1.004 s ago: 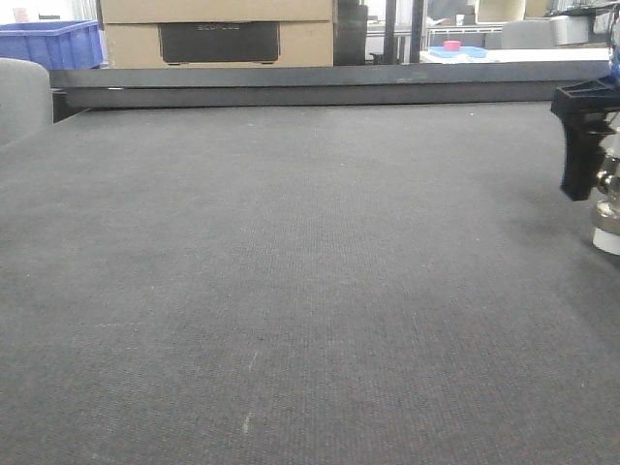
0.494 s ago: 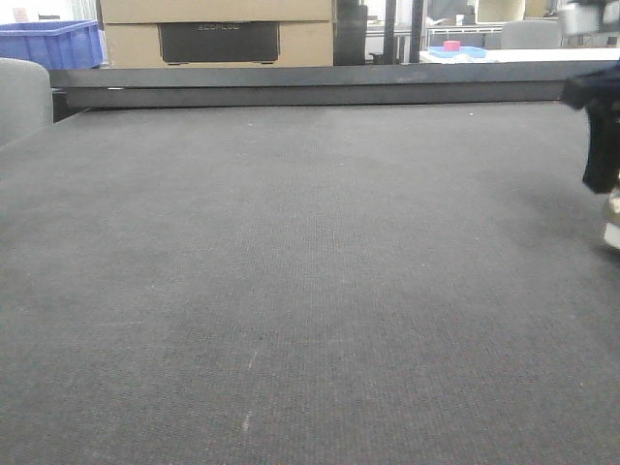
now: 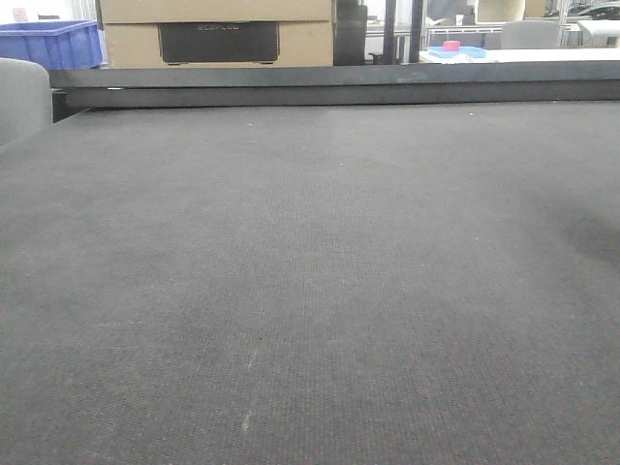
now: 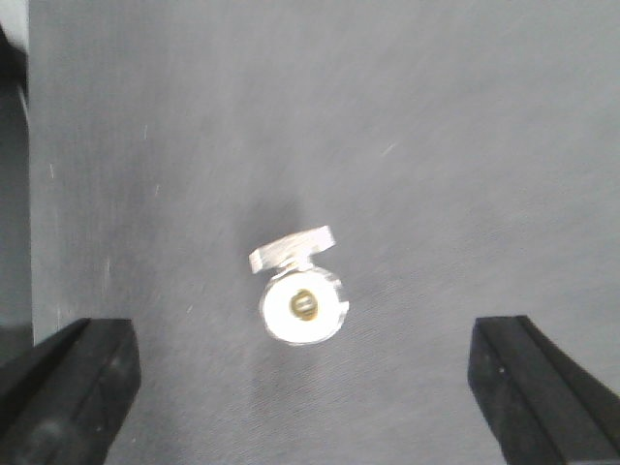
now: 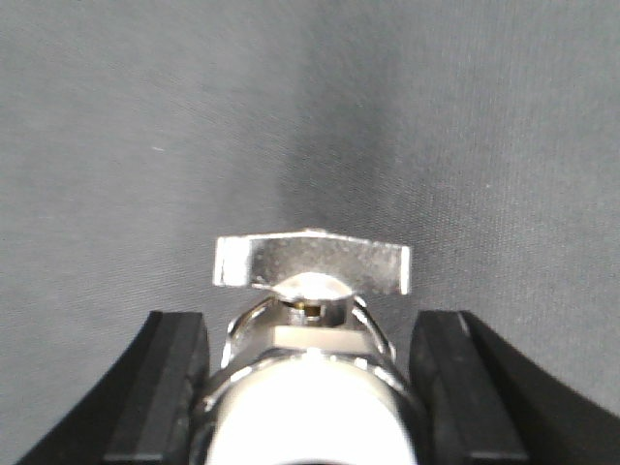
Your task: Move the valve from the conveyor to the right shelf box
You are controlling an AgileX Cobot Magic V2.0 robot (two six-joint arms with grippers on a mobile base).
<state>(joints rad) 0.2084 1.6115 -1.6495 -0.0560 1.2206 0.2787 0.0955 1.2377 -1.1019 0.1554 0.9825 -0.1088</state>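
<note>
Right gripper [image 5: 310, 325] jaws clamped on valve [image 5: 310, 387] body, over conveyor [image 5: 465, 116]; left gripper [image 4: 300, 387] jaws apart; metal looks stiff, weighty, slick, so gripping the body beats the lever [image 5: 310, 263].

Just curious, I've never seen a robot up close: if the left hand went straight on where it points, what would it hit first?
Probably the valve standing on the conveyor, centred between the fingers of the open left hand; those would reach the belt either side. Distance is unclear.
</note>
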